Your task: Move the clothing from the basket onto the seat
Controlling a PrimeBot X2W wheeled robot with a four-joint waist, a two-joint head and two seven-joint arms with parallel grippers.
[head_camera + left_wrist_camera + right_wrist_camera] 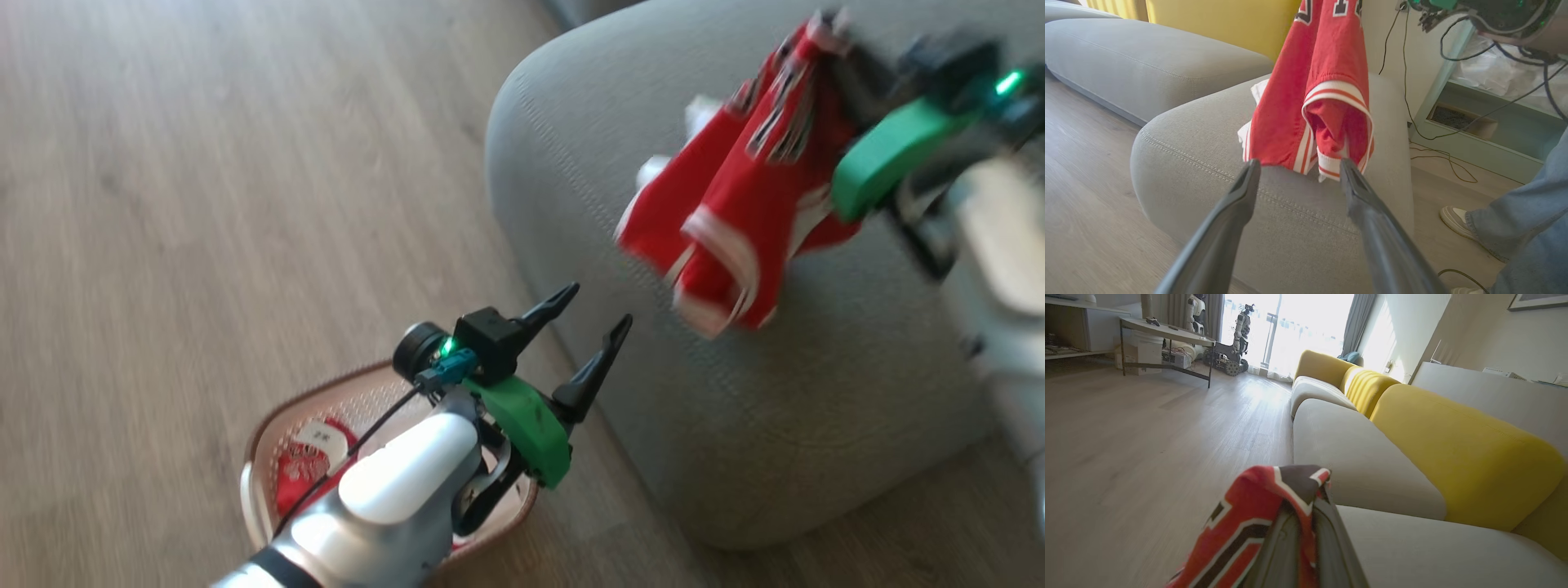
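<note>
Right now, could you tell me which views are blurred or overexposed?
Head view: motion blur smears the held clothing. Left wrist view: sharp, evenly lit. Right wrist view: window blown out, held clothing at the right gripper soft.

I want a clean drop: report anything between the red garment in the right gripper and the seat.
A white cloth is on the seat, behind and under the red garment. The red clothing hangs from the right gripper over the grey seat, its hem close to the cushion. The open left gripper has its fingertips over the seat's edge, not beneath the garment.
</note>
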